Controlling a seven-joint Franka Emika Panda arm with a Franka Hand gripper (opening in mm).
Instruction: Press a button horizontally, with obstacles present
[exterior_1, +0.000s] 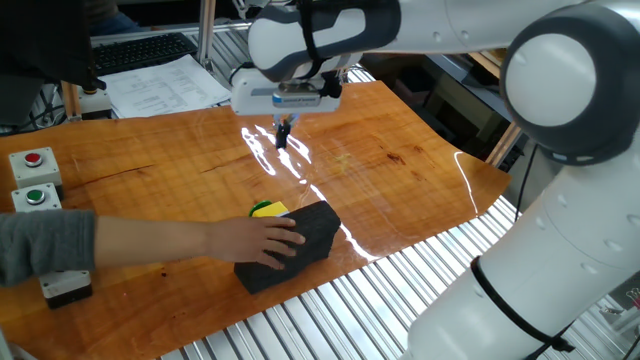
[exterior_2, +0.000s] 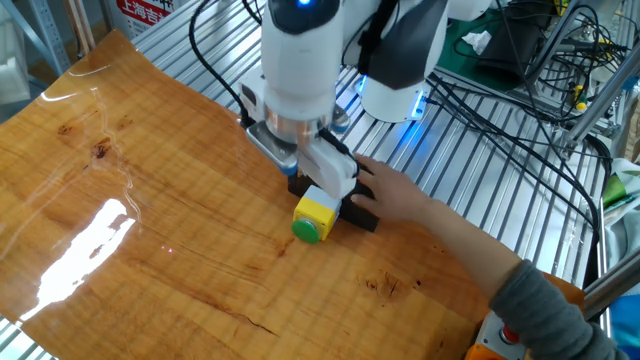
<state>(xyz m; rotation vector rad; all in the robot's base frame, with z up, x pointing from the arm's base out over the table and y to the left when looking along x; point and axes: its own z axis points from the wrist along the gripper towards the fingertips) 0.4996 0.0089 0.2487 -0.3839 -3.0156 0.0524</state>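
Observation:
The small yellow button with its green part stands on the wooden table, right against the black foam block. A person's hand lies on the block and covers much of it. In the other fixed view the hand and the robot's wrist hide most of the block. My gripper hangs above the table, roughly over the button, pointing down and holding nothing. Its fingertips are too small and dark to show a gap.
A red button box and a green button box stand at the table's left edge, with another grey box below the person's sleeve. A red button peeks out beside the sleeve. Papers lie behind the table.

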